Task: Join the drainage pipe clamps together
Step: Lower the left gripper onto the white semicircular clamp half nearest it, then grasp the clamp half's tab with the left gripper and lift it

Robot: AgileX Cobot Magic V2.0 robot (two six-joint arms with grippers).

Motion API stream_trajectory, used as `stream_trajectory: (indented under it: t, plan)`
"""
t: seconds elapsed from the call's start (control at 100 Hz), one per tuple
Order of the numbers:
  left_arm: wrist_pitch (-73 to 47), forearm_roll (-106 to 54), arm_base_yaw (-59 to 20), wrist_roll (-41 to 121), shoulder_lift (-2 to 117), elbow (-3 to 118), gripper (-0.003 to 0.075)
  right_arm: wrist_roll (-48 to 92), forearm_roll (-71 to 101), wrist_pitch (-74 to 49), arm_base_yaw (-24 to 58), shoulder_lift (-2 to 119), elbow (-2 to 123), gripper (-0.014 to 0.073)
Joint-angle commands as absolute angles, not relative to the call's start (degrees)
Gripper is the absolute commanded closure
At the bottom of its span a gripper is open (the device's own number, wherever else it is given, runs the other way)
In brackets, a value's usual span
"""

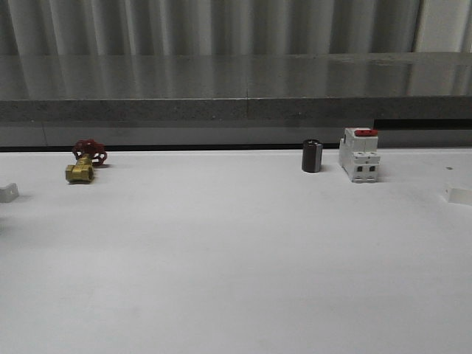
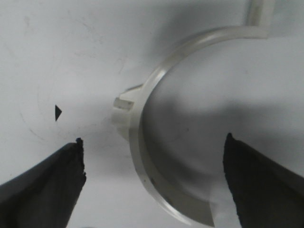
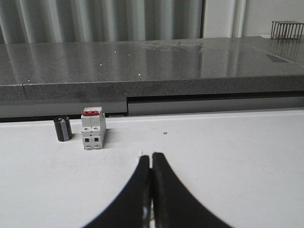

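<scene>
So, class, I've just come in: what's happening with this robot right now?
The left gripper is open above one white half-ring pipe clamp lying on the white table, its fingers on either side of the curved band and not touching it. The right gripper is shut with nothing between its fingers, pointing toward the white breaker with a red switch and a small black cylinder. A brass valve with a red handle sits at the table's far left.

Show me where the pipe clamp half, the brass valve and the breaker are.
pipe clamp half (image 2: 142, 109): left wrist view, on its curved band.
brass valve (image 1: 80, 172): front view, on its brass body.
breaker (image 1: 360, 158): front view, on its white housing.
</scene>
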State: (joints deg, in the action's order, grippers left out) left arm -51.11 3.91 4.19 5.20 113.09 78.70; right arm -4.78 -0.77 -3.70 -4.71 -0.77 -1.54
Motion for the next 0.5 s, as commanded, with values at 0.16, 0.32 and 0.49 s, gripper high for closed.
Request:
stream_trajectory:
  t: [0.16, 0.32, 0.49]
  plan:
    - [-45.14, 4.74, 4.29, 5.17, 113.37, 80.77, 0.0154, -4.42, -1.44, 0.80, -4.65, -1.70, -0.68, 0.0660]
    - [-43.72, 4.74, 4.29, 5.17, 113.37, 80.77, 0.0191, -4.42, -1.44, 0.80, -4.65, -1.70, -0.68, 0.0660]
    - [-43.72, 4.74, 4.29, 5.17, 113.37, 80.77, 0.0482, -4.42, -1.44, 0.80, -4.65, -1.70, -0.68, 0.0660]
